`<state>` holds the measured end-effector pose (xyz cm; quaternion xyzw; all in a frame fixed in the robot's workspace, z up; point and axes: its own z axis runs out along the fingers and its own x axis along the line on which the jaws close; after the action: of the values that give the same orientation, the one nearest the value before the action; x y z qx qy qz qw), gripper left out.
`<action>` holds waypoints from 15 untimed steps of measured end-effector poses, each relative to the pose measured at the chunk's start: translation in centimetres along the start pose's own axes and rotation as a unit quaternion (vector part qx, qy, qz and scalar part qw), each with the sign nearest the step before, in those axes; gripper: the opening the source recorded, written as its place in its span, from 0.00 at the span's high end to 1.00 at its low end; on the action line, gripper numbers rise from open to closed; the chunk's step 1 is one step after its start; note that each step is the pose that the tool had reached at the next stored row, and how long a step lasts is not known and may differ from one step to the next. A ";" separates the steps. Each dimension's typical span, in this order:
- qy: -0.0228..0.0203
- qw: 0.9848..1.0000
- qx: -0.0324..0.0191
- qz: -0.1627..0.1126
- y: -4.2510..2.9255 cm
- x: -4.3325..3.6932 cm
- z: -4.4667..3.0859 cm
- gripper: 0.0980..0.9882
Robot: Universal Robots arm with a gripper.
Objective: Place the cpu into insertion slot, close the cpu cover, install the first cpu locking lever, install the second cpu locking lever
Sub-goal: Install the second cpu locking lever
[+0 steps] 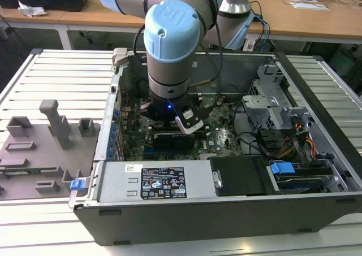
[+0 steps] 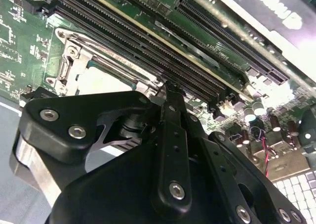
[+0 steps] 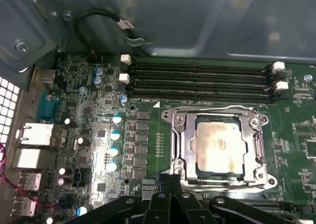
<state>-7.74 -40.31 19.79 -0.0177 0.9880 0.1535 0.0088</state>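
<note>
A robot arm reaches into an open computer case in the exterior view, its gripper low over the green motherboard at centre frame. In the first wrist view the cpu sits in the insertion slot right of centre, the cpu cover lying closed around it. The gripper's fingertips sit pressed together at the cover's lower left edge, pinching nothing visible. A white label on the power supply is too small to read.
</note>
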 end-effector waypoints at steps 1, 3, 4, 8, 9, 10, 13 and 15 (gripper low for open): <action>0.000 1.000 -0.002 0.000 -0.03 0.01 0.07 0.99; 0.000 1.000 -0.008 0.000 -0.07 0.02 0.22 0.99; 0.000 1.000 -0.009 0.000 -0.06 0.03 0.28 0.99; 0.000 1.000 -0.011 0.000 -0.07 0.38 0.38 0.99; 0.000 1.000 -0.011 0.000 -0.07 0.41 0.32 0.99; 0.000 1.000 -0.011 0.000 -0.01 0.40 0.16 0.99; -0.001 1.000 -0.011 0.000 0.29 0.38 -0.75 0.99; -0.001 1.000 -0.011 0.000 0.45 0.37 -1.21 0.99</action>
<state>-8.14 -40.27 21.07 -0.0176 0.9862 0.1644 0.0091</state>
